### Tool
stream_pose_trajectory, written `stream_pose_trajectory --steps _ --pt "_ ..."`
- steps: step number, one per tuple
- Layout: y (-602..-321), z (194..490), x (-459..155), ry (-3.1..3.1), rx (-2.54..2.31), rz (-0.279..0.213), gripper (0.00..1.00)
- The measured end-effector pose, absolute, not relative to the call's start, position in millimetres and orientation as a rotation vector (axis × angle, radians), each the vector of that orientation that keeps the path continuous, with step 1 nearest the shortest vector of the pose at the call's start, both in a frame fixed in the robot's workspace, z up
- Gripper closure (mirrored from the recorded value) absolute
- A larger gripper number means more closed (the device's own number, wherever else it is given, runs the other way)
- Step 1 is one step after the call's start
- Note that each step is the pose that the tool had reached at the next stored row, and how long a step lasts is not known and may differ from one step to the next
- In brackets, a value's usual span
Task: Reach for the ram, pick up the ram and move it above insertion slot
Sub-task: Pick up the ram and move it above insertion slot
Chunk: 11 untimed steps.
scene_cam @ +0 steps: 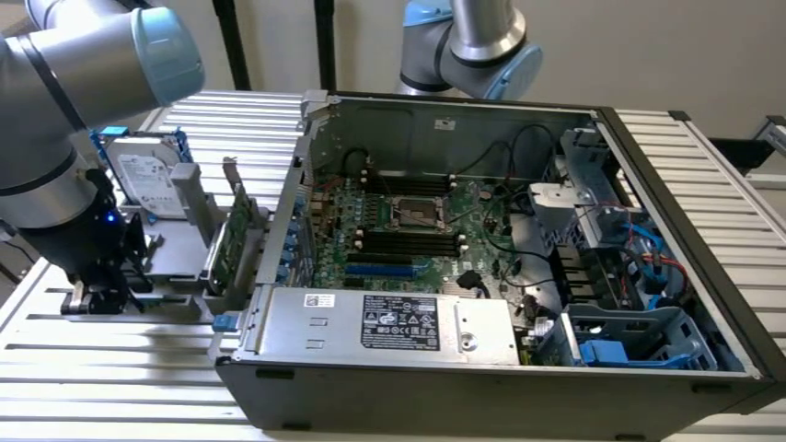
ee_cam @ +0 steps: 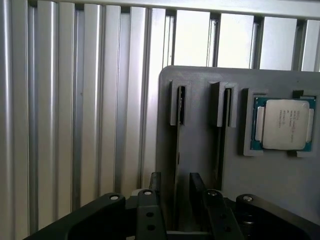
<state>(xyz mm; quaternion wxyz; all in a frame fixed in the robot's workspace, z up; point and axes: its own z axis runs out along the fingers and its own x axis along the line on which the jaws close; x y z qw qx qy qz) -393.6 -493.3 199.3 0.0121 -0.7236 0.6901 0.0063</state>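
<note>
Silver ribbed aluminium table (scene_cam: 110, 368) carries, in the exterior view, an open dark grey computer case (scene_cam: 491, 387) lying on its side. Its green motherboard (scene_cam: 479, 207) faces up with long black memory slots (scene_cam: 406, 244) across it, and a silver power-supply box (scene_cam: 381, 322) sits along the near wall. On the exterior view's left of the case stands a grey plastic parts holder (scene_cam: 184, 249). A silver hard drive in a blue frame (scene_cam: 142, 175) and a tall green expansion card with a metal bracket (scene_cam: 234, 239) stand upright in it. The grey-and-blue robot arm (scene_cam: 62, 120) comes down at the holder's end farthest from the case, with its dark gripper (scene_cam: 101, 296) low over that end. A second grey-and-blue arm (scene_cam: 479, 46) stands behind the case.

The wrist view looks along the gripper (ee_cam: 175, 182) onto the holder (ee_cam: 280, 180) and the table's slats (ee_cam: 75, 100). Two black fingers (ee_cam: 156, 185) are parted by a narrow gap, one on each side of the ram (ee_cam: 177, 150). The ram is a long thin stick standing on edge in a slot of the holder, well apart from the case. Edge-on it reads as a dark line, so its face cannot be told. Grey shows between each finger and the stick, so they seem not to touch it. A second parallel slot (ee_cam: 226, 107) lies just beside. Next to that slot, a square silver-capped processor (ee_cam: 282, 125) rests flat in a recess.
</note>
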Motion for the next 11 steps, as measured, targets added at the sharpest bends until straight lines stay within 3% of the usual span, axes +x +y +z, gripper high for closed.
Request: stream_pose_trajectory --steps 5,7,11 --pt "-493.2 199.2 -393.6 2.152 -2.257 0.022 0.65" --pt "-493.1 199.2 -393.6 2.152 -2.257 0.022 0.78" --pt "-493.1 199.2 -393.6 2.152 -2.257 0.022 0.87"
